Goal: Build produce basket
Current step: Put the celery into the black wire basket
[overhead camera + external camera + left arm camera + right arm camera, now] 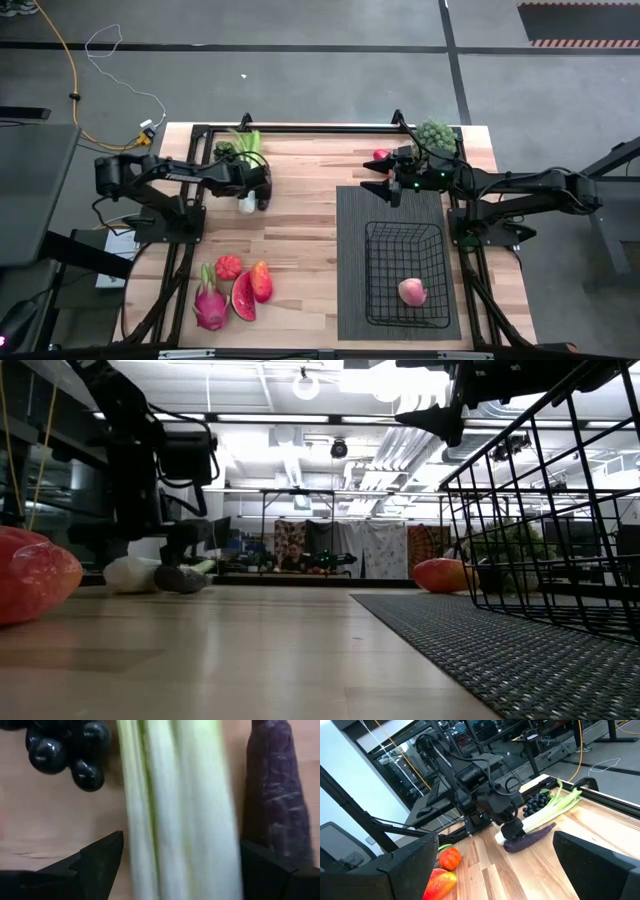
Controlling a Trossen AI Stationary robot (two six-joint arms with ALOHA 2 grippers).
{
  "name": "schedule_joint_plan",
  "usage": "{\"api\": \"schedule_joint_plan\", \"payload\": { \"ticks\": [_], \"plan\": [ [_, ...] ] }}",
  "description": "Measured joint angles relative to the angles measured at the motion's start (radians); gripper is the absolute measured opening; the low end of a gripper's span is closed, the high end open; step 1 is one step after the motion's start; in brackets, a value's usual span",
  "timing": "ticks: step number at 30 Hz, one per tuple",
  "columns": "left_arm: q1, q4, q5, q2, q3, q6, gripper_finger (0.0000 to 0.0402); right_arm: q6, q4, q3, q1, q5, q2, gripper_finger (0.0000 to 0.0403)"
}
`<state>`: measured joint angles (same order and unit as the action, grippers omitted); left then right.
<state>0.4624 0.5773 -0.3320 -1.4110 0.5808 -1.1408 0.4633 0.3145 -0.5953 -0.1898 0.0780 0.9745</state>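
The celery [180, 795] lies on the table's far left with its pale base end [246, 205] pointing toward the near edge. Dark grapes [65, 750] lie on one side of it and the dark eggplant [277, 795] on the other. My left gripper [182, 865] is open and straddles the celery stalk from above [256, 196]. My right gripper [383, 188] hangs open over the mat's far edge and holds nothing. The black wire basket [405, 270] stands on the mat with a peach [412, 292] inside. My left gripper's fingers [102, 862] stand on either side of the celery's pale stalk [150, 845], across it, coming from above. The stalk lies on the table. I cannot tell whether the fingers touch it.
Dragon fruit [210, 303], watermelon slice [243, 298], mango [262, 281] and a small red fruit [229, 266] lie near the table's near-left corner. A green bunch [436, 133] and a red fruit [380, 155] sit at the far right. The ribbed mat [350, 260] covers the right half.
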Motion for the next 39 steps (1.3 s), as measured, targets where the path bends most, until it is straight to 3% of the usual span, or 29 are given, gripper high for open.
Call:
{"api": "schedule_joint_plan", "payload": {
  "ticks": [11,22,28,39],
  "plan": [
    [0.012,-0.005,-0.013,-0.030,0.003,0.018,0.0313,0.000,-0.001,0.000,0.000,0.000,0.000,0.0383],
    [0.014,0.036,-0.030,0.004,-0.003,0.063,0.0176,0.010,-0.033,0.000,0.000,0.000,0.000,0.0383],
    [0.004,0.122,-0.046,0.128,-0.002,0.079,0.0131,0.008,-0.035,0.000,0.000,0.001,0.000,0.0383],
    [-0.099,0.110,-0.057,0.490,0.024,0.160,0.0122,0.031,0.019,0.000,0.000,0.003,0.000,0.0383]
  ]
}}
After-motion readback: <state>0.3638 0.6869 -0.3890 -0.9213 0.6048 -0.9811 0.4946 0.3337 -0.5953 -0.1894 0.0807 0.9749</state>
